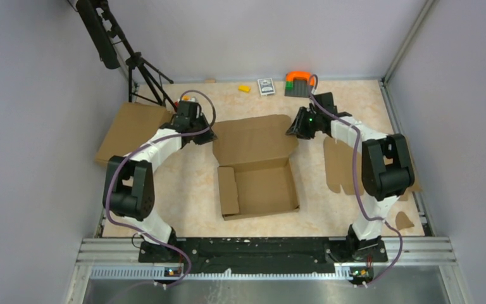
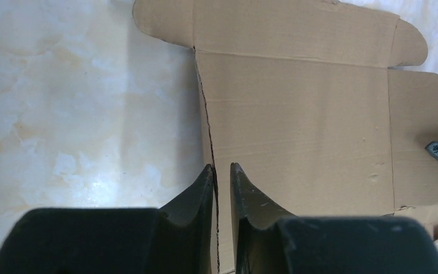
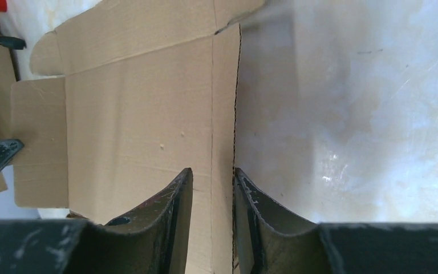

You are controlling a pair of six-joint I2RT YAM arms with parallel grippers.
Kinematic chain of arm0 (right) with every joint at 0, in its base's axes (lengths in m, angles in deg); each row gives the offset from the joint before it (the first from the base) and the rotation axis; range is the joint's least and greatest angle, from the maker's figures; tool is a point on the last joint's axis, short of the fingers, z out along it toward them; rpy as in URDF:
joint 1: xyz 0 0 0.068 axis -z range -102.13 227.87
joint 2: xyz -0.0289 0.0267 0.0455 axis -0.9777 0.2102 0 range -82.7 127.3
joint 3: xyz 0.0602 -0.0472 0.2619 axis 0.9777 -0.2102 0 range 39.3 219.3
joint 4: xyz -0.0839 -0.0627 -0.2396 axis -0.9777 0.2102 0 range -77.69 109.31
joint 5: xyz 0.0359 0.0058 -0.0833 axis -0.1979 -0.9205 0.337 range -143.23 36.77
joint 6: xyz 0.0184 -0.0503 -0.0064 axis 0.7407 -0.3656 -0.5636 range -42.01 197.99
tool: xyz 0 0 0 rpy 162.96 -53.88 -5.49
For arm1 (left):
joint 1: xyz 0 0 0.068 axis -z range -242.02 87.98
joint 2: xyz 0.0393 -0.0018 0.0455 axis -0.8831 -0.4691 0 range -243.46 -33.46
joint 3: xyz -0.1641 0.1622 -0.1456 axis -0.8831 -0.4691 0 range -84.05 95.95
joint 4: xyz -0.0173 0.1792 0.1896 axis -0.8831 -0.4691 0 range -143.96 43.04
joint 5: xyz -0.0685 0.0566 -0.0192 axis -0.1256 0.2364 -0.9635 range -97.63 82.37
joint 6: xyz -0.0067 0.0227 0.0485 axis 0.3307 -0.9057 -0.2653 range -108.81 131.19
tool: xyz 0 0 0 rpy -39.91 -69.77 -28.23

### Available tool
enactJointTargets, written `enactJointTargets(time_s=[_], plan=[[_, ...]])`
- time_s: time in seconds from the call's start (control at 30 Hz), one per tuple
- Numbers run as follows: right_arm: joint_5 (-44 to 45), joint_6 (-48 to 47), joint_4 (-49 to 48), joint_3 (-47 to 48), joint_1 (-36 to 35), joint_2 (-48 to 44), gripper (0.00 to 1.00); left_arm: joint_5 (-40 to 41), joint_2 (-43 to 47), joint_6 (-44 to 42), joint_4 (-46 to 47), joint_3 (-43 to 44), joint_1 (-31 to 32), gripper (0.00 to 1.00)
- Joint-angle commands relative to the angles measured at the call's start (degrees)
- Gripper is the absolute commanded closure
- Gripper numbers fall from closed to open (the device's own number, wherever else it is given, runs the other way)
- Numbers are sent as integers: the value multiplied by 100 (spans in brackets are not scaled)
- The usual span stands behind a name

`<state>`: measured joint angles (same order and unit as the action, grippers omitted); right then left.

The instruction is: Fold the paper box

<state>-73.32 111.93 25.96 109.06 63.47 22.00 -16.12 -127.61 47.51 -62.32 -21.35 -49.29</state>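
Starting nearest the arm bases, the box (image 1: 259,190) sits in the middle of the bench (image 1: 190,202), half formed. Its near part is a shallow tray with the walls up, and a flap leans in along the tray's left side. Beyond the tray the lid panel lies open, stretching toward the far side, with rounded tabs at its far corners.

The left end effector (image 2: 221,166) is at the lid's left edge. Its fingers are drawn close together with the cardboard's edge running up between them — they don't look clamped on the box there yet. The right end effector (image 3: 212,170) is at the lid's right edge, opposite. Its fingers stand a little apart with the lid's narrow side strip between them and one finger touching the strip's edge — I cannot tell whether they pinch it.

Right of the box, partly under the right arm, lies a notched blank (image 1: 336,166), with a small scrap (image 1: 405,220) near it. A flat sheet (image 1: 130,130) lies at the bench's far left, by a tripod (image 1: 140,66). Along the far edge sit a yellow block (image 1: 245,88), a card pack (image 1: 266,85) and an orange-and-green tool (image 1: 299,82).
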Motion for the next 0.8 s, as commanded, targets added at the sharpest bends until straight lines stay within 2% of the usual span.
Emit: enactJointTargets(time_s=[0.0, 0.23, 0.53, 0.63, 0.77], plan=[[378, -414, 303, 596, -227, -41, 69, 114, -78, -377, -201, 400, 186, 82], [1749, -1117, 1494, 1540, -830, 310, 69, 478, -409, -740, -835, 943, 473, 81], [2291, -1341, 2008, 1914, -967, 583, 72, 782, -609, -905, -1345, 1265, 493, 80], [2270, -1413, 2079, 1981, -986, 634, 76, 796, -618, -987, -1413, 1299, 493, 80], [2241, -1487, 2182, 2125, -1030, 758, 79, 746, -723, -1054, -1486, 1389, 502, 84]])
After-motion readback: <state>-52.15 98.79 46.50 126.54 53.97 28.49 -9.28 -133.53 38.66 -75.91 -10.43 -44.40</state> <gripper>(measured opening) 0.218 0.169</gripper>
